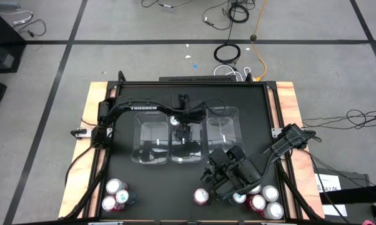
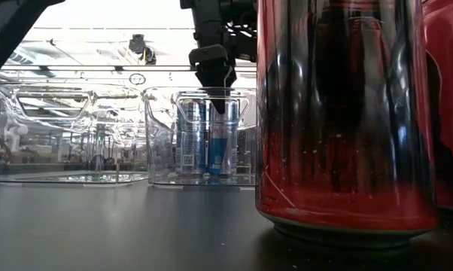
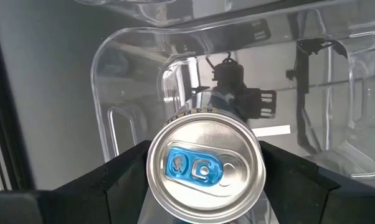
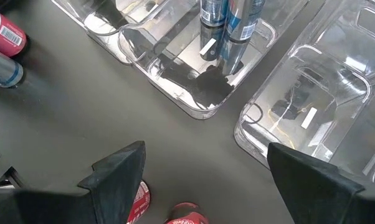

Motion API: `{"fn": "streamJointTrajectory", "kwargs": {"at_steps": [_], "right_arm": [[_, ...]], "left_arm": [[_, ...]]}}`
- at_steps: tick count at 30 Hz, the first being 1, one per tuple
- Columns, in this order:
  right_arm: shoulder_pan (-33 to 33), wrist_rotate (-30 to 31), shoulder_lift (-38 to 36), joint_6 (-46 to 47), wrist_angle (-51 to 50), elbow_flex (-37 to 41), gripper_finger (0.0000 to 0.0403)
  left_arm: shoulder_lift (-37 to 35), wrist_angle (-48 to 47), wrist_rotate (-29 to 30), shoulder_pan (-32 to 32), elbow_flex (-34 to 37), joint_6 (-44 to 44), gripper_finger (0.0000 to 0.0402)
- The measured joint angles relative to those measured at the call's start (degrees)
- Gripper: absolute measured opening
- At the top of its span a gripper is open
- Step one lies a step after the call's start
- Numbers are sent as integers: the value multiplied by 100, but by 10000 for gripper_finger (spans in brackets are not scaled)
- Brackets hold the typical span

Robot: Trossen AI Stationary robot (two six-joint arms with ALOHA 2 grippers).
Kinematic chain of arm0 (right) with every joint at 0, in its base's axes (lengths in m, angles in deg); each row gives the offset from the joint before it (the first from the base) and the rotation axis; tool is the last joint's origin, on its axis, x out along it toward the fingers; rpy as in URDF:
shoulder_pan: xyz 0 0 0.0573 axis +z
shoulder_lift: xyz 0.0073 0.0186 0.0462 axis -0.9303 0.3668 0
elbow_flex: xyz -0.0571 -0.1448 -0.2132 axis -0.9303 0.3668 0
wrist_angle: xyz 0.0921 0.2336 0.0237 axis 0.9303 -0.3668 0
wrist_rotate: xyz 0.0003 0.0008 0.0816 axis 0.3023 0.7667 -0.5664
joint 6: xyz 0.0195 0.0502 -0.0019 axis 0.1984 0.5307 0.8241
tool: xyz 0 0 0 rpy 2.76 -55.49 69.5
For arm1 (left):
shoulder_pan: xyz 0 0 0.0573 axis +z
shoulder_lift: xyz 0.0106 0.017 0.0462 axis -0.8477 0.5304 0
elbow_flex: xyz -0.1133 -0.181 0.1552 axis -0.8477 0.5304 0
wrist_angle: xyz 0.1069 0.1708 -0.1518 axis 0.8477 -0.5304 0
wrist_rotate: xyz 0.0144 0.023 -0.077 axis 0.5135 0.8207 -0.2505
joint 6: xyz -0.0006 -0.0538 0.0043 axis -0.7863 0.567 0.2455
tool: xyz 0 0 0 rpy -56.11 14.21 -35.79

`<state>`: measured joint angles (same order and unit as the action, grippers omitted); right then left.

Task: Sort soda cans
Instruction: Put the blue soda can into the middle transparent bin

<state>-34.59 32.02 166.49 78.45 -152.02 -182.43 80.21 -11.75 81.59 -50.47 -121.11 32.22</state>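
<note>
My left jaws (image 3: pixel 203 186) are closed around a small blue soda can with a silver top (image 3: pixel 204 169). I hold it upright, inside the middle clear plastic bin (image 1: pixel 185 156), so it can stand next to another blue soda can (image 2: pixel 190 139) that is in there. Blue goes with blue, I think. The can looks low in the bin, close to the floor of it, but I cannot tell if it touches yet.

The clear bin on one side (image 1: pixel 152 142) looks empty, and so does the one on the other side (image 1: pixel 222 128). The bin walls are close around my left jaws, so I must lift straight up or I may bump them.

My right jaws (image 4: pixel 203 180) are wide open and hold nothing. They hang over the black bench (image 1: pixel 157 184), just above some red soda cans (image 4: pixel 186 219). More cans (image 1: pixel 116 194) wait in the near corners. One red can (image 2: pixel 343 113) stands close in front of the low view and hides much of the bench.
</note>
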Motion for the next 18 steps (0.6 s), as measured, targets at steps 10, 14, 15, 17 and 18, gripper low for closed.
{"fn": "streamJointTrajectory", "kwargs": {"at_steps": [10, 14, 15, 17, 18], "right_arm": [[-2, 0, 0, -1, 0, 0, 329], [-2, 0, 0, -1, 0, 0, 329], [-2, 0, 0, -2, 0, 0, 329], [-1, 0, 1, -7, 0, 0, 329], [-2, 0, 0, -13, 0, 0, 329]], "left_arm": [[0, 40, 0, -1, -9, -22, 328], [0, 60, 92, -1, -9, -26, 335], [0, 42, 187, -1, -9, -30, 336], [0, -55, 314, -1, -9, -35, 336], [-6, -119, 343, -1, -9, -37, 336]]}}
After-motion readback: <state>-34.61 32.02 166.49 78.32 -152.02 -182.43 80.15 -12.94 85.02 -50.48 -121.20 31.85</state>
